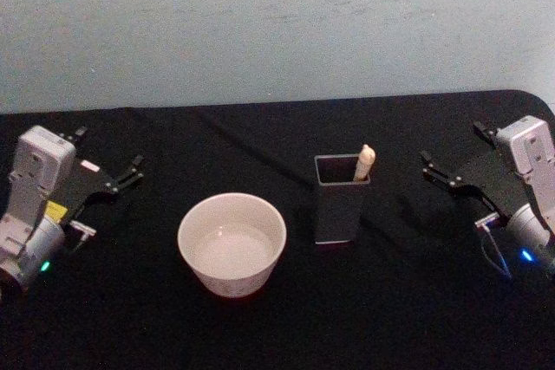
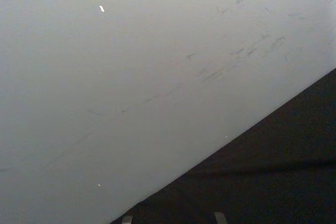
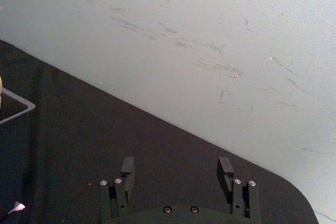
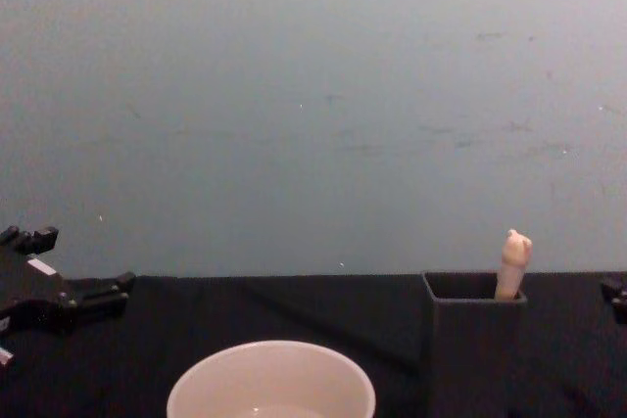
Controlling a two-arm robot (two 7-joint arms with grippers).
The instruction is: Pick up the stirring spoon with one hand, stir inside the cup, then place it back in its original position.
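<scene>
The stirring spoon (image 1: pixel 365 163) stands in a dark grey square holder (image 1: pixel 336 214); only its cream knobby handle top (image 4: pixel 512 263) sticks out, and its bowl is hidden inside. The white-cream cup (image 1: pixel 227 276) sits left of the holder, near the table's front, its rim (image 4: pixel 270 347) low in the chest view. My right gripper (image 1: pixel 451 143) rests open at the table's right side, apart from the holder, its two black fingers spread over the cloth (image 3: pixel 176 169). At the far left my left gripper (image 1: pixel 111 149) lies open and empty, seen side-on in the chest view (image 4: pixel 78 261).
A black cloth covers the table (image 1: pixel 408 301), which ends at a pale scuffed wall (image 1: pixel 277 23) behind. The table's far right corner is rounded (image 3: pixel 294 192). The holder's rim (image 3: pixel 16 109) shows at the edge of the right wrist view.
</scene>
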